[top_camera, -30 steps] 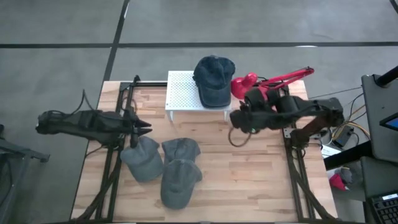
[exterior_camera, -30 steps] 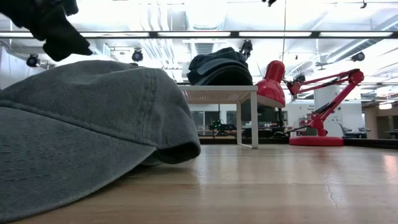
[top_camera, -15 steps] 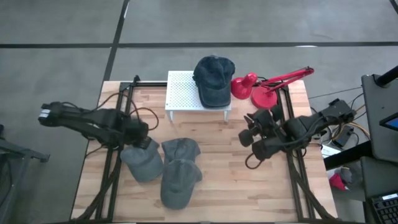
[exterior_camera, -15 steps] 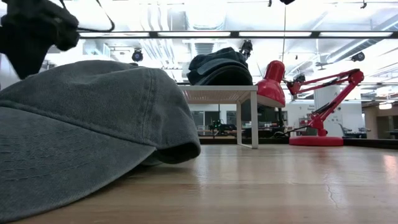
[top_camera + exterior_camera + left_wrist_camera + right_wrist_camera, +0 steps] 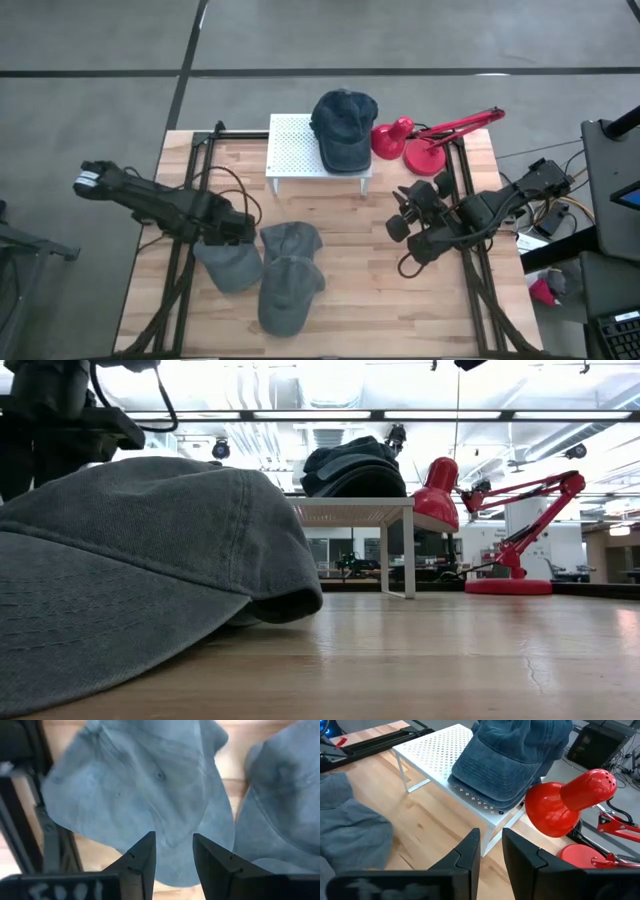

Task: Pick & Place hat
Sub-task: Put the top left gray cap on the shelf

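Directly beneath the left pincer (image 5: 174,857), whose fingers stand slightly apart around nothing, a grey cap (image 5: 145,795) lies on the tabletop (image 5: 350,270). Ahead of the empty right pincer (image 5: 490,855), fingers also narrowly apart, a blue cap (image 5: 512,755) rests on a white rack (image 5: 430,755); no writing is legible.

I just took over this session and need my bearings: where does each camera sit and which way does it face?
High view: overhead, straight down on the wooden table; both arms show.
Low view: at tabletop height, looking level across a grey cotton cap toward the white perforated metal stand; left arm at upper left.
Left wrist view: above a grey cap; left gripper open.
Right wrist view: faces the stand; right gripper empty.
High, low and right wrist views share the dark blue denim cap and red desk lamp.
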`<control>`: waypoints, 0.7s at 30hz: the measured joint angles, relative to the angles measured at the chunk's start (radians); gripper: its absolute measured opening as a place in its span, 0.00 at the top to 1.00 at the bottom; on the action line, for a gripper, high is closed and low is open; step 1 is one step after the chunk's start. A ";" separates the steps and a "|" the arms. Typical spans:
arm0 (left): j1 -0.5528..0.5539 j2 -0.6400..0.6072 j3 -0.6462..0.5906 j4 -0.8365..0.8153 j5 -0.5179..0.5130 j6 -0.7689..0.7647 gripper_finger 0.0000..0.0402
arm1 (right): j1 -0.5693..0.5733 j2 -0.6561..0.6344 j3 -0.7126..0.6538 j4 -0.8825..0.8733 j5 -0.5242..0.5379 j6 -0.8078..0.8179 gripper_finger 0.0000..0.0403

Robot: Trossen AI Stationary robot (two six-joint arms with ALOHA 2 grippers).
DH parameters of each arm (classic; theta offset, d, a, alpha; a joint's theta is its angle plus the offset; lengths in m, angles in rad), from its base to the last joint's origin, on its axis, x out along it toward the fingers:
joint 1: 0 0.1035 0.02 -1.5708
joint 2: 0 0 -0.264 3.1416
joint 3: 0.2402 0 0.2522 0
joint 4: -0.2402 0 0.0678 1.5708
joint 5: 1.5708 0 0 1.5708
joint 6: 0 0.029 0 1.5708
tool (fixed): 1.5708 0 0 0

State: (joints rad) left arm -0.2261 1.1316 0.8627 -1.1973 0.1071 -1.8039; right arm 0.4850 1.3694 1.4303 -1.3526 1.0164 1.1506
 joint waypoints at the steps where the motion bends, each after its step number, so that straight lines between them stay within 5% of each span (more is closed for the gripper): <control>1: -0.005 0.011 0.000 0.007 0.012 -0.015 0.70 | 0.000 0.000 0.000 0.000 0.000 -0.003 0.80; 21: -0.048 0.190 0.000 0.001 0.049 -0.064 0.70 | 0.002 0.000 0.000 0.001 -0.003 -0.037 0.86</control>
State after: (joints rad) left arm -0.2741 1.3219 0.8624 -1.1964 0.1566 -1.8681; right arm 0.4870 1.3689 1.4303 -1.3514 1.0134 1.1141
